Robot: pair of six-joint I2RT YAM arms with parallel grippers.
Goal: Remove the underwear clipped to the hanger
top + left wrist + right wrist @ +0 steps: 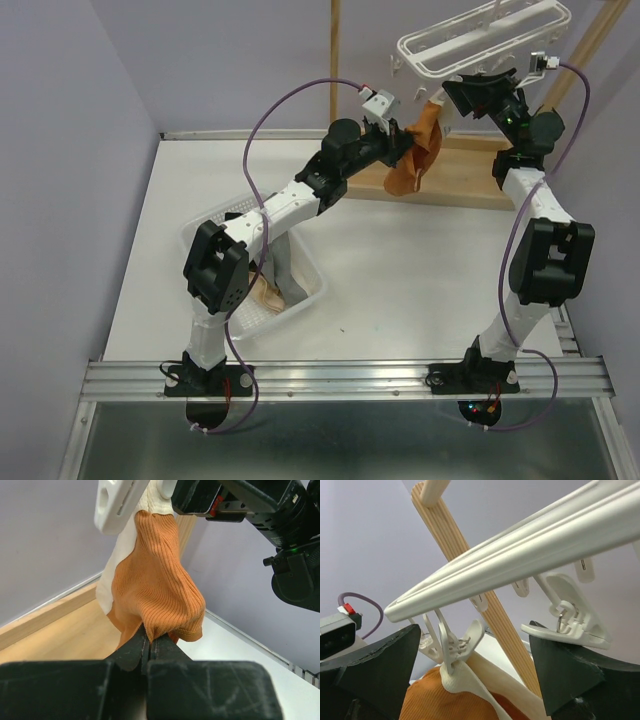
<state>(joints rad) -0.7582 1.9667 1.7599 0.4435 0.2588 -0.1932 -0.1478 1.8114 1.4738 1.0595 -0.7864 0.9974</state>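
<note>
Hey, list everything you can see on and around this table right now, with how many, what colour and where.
Hanger: one, white, high at back right on the stand.
Clip pegs: several, white, dangling under the hanger bars.
Wooden stand: one, light wood, back of table.
Rust-orange underwear: one, orange, hanging below a peg.
Underwear's waistband: one, cream, pinched in that peg.
Basket: one, white, left of table, under left arm.
Cloth in basket: count unclear, beige and grey.
Table: one, white, under everything.
Left gripper: one, black, shut on the rust-orange underwear's lower edge.
Right gripper: one, black, open, straddling pegs under the hanger.
</note>
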